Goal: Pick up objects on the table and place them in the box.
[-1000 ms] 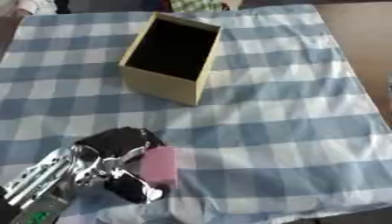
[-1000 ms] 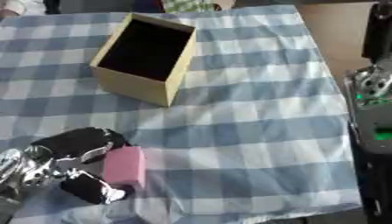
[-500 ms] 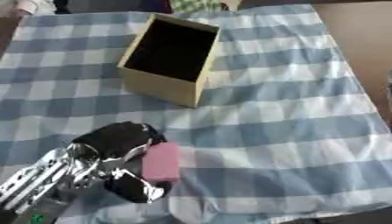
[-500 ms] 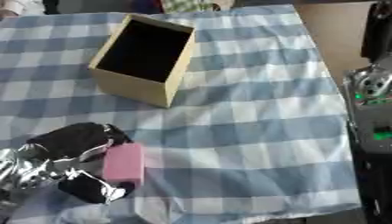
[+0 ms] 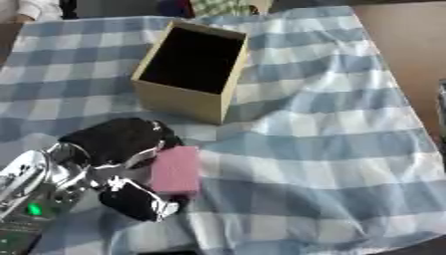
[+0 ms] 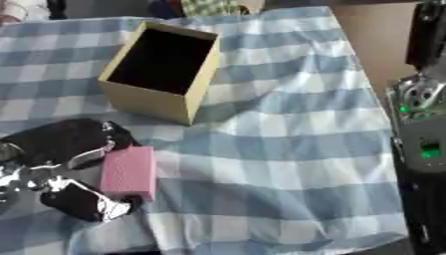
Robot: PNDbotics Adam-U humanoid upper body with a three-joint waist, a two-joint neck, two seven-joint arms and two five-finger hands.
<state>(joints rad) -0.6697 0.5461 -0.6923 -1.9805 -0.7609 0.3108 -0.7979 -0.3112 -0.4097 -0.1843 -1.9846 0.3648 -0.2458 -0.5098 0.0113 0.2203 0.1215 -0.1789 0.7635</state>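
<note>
Surface: a table covered by a blue and white checked cloth (image 5: 331, 149), wrinkled along its near edge and toward the right side.

Box: an open tan cardboard box (image 5: 193, 71) stands upright on the far-left half of the cloth, its opening facing up and its interior dark. Nothing can be made out inside it.

Task object: a pink rectangular block (image 5: 176, 169), held above the cloth near the front-left, nearer than the box and apart from it. Its long side runs roughly away from the camera.

Left hand: the black and silver left hand (image 5: 118, 149) enters from the lower-left corner and sits against the left side of the pink block. The fingers (image 5: 122, 137) arch over the far-left side of the block, and the thumb (image 5: 135, 201) reaches to the near-left corner. Fingers and thumb curl toward the block from two sides and hold it. The block is held just above the cloth.

Left forearm: silver casing with a green light (image 5: 33, 209) shows at the lower-left edge.

Right hand: partly seen in the right eye view, pointing up. Part of the right arm (image 6: 427, 129), dark with green lights, shows along the right edge of the right eye view, off the cloth.
</note>
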